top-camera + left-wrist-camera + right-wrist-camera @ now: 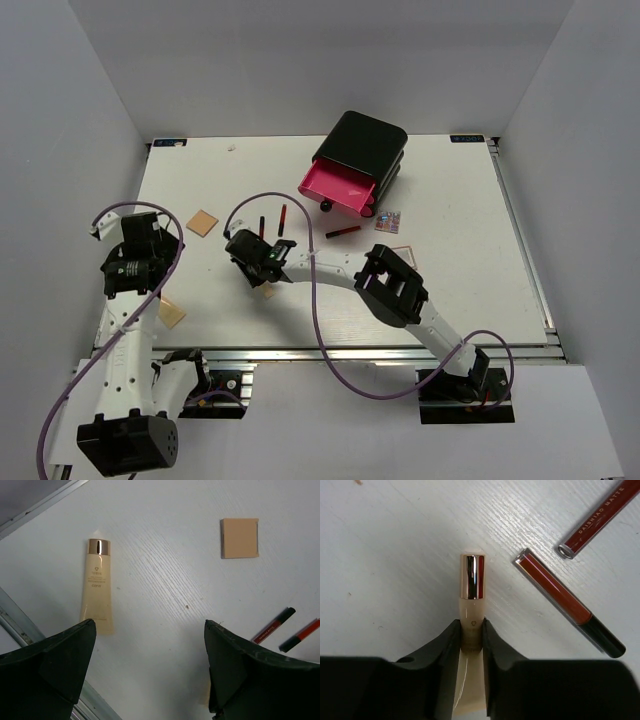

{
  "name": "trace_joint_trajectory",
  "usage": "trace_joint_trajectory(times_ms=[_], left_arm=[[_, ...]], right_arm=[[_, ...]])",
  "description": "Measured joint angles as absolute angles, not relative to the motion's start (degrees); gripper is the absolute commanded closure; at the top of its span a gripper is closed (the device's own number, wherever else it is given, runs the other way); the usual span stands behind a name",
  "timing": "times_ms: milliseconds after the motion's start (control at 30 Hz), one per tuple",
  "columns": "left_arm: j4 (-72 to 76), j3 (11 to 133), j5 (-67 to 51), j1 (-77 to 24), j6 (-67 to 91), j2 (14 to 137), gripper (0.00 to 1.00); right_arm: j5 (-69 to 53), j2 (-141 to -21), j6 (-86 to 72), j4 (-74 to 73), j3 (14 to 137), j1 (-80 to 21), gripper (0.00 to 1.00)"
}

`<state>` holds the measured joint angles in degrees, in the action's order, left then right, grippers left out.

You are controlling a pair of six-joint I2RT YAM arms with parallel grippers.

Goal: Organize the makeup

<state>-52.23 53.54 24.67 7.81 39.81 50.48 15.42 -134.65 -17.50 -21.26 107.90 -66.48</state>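
My right gripper [471,630] is shut on a beige tube with a gold cap [472,587], held low over the white table; in the top view that gripper [258,262] is left of centre. Two dark red sticks [567,602] [600,517] lie just right of the tube. My left gripper [150,625] is open and empty above bare table; in the top view it [155,240] is at the left. A second beige tube [97,585] lies to its left and a flat square beige palette [240,537] ahead on the right. A third red stick [343,231] lies near the box.
A black box [365,145] with its pink drawer [340,188] pulled open stands at the back centre. A small patterned palette [390,220] lies in front of it. The metal rail [20,625] of the table edge runs close to the left gripper.
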Motion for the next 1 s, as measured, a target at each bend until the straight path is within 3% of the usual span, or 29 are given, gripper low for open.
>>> trace_joint_trajectory(times_ms=[100,167,267,467,633,800,1000], left_arm=[[-51.5,51.5,25.8,7.8,40.3,50.6,0.02],[-51.5,50.0,26.5,7.8,41.0,51.7,0.02],[-51.8,49.3,26.6,8.3,41.6,55.8,0.02],[-51.6,49.1,24.2,12.8,43.5,64.1,0.02],[-51.4,47.8,22.4,16.7,46.4,67.0,0.02],[-52.1,46.5,21.6,18.9,47.4,68.3,0.02],[-52.3,46.5,21.7,19.6,47.4,68.3,0.02]], right_arm=[[16.2,-134.6,-14.3,-20.0,107.4,-66.4,0.94],[16.3,-134.0,-11.7,-18.1,106.0,-66.3,0.97],[12.2,-131.4,-6.5,-14.4,101.2,-65.6,0.99],[-11.8,-117.8,8.0,-13.1,86.5,-57.2,1.0],[-20.2,-105.1,15.5,-9.1,84.6,-47.9,1.0],[-21.5,-97.7,19.8,-7.3,87.9,-41.9,1.0],[-16.0,-99.9,25.8,-7.4,92.8,-38.1,1.0]])
